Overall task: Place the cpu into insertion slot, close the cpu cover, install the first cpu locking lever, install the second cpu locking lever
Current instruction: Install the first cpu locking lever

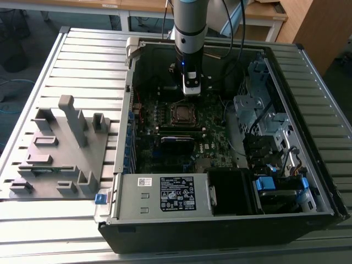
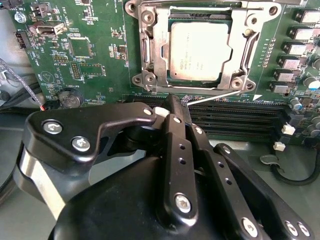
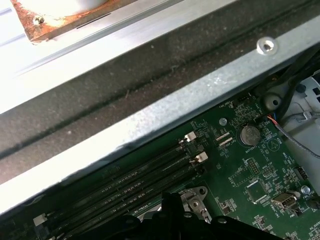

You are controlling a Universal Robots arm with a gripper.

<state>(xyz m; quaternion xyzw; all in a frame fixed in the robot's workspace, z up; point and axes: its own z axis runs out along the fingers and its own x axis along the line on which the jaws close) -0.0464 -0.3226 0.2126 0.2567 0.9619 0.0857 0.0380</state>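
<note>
Second wrist view: the cpu (image 2: 200,50) lies seated under the lowered cpu cover (image 2: 243,47) just ahead of the claw (image 2: 173,102), whose fingers are pressed together at the end of a locking lever (image 2: 225,95), judged to need pushing down and latching.

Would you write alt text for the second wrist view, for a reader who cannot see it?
A dull silver-grey square cpu lies within the closed silvery metal cpu cover on a green motherboard. The black tool sits near a thin silver lever.

Setting was a robotics lab — slatted aluminium bench (image 1: 88,60), opened computer tower (image 1: 231,235), wooden desks (image 1: 263,11) along upper frame edge.
</note>
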